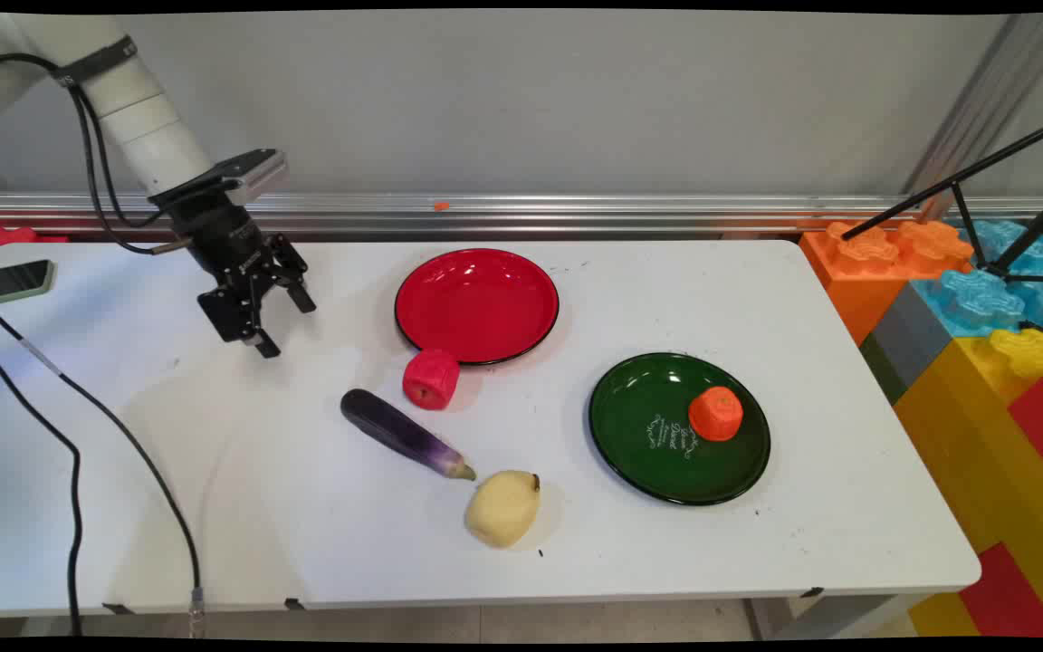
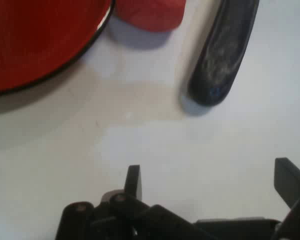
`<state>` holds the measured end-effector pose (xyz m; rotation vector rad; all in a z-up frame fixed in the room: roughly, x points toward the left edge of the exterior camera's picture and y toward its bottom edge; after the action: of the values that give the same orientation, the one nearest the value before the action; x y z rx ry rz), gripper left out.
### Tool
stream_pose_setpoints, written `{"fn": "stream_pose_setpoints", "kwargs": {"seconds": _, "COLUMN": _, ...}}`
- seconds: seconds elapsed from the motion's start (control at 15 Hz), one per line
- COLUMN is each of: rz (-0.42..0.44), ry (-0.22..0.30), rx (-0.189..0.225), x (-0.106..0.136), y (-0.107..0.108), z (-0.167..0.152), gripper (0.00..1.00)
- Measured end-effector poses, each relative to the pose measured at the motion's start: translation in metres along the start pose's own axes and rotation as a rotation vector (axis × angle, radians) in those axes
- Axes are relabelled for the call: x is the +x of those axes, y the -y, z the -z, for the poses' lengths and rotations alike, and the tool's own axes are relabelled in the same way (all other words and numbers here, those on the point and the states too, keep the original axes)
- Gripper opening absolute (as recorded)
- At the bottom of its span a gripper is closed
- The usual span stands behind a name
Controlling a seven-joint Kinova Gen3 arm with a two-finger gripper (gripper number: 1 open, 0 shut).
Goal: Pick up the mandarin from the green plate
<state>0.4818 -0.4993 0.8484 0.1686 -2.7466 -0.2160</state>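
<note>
**End effector hangs spread above bare tabletop, eggplant nearest**

Main view: the end effector (image 1: 279, 324) hovers empty, fingers apart, over the tabletop (image 1: 168, 471) toward its far-left corner. The eggplant (image 1: 406, 433) lies nearer the front edge and to the right, its long axis slanting toward the pear (image 1: 503, 508). A red fruit (image 1: 431, 378) touches the red plate (image 1: 476, 303).

Hand view: the eggplant's (image 2: 224, 52) blunt end points toward the end effector (image 2: 210, 180), beside the red plate (image 2: 35, 42).

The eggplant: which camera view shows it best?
The main view: the whole eggplant lies on the white table, between a red apple and a yellow pear. The hand view shows only its dark rounded end, cut off at the top edge.
</note>
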Motion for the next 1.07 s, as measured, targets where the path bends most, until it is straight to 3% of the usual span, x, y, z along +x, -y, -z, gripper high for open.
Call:
{"fn": "stream_pose_setpoints", "kwargs": {"seconds": 0.53, "rz": 0.015, "ry": -0.086, "rx": 0.007, "x": 0.054, "y": 0.006, "z": -0.014, "gripper": 1.00}}
{"fn": "stream_pose_setpoints", "kwargs": {"seconds": 1.07, "rz": 0.049, "ry": -0.233, "rx": -0.001, "x": 0.150, "y": 0.011, "z": -0.057, "gripper": 1.00}}
